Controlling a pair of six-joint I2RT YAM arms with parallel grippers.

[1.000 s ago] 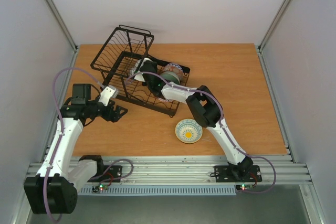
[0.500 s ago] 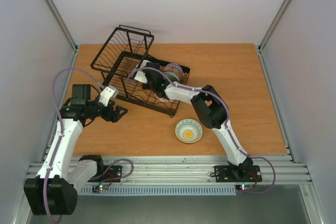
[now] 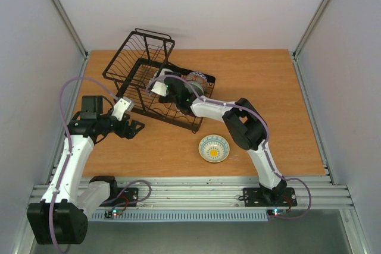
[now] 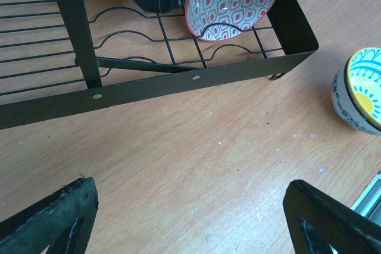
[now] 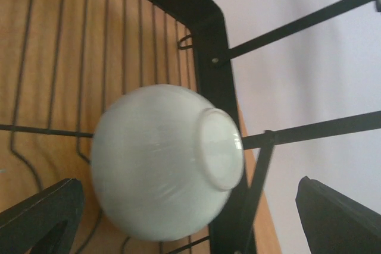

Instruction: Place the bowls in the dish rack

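Observation:
The black wire dish rack [image 3: 138, 57] stands at the table's back left. A cream-white bowl [image 5: 161, 165] lies on its side on the rack's wires [image 5: 125, 40], foot showing, slightly blurred. My right gripper [image 5: 186, 206] is open, its fingers standing clear on both sides of that bowl; from above the right gripper [image 3: 166, 84] reaches into the rack. A red-and-white bowl [image 4: 235, 1] stands on edge in the rack's slots, also seen as a bowl [image 3: 199, 78] from above. The blue-patterned bowl [image 3: 214, 148] with a yellow centre sits on the table. My left gripper [image 4: 190, 206] is open over bare wood.
The rack's front bar [image 4: 178, 84] runs just beyond my left gripper [image 3: 136, 127]. The blue-patterned bowl [image 4: 363, 90] lies to its right, near the table's front edge. White walls close in the table on three sides.
My right gripper has opened wide and let go of the cream-white bowl in the rack; its elbow has swung to the right. The left arm has not moved.

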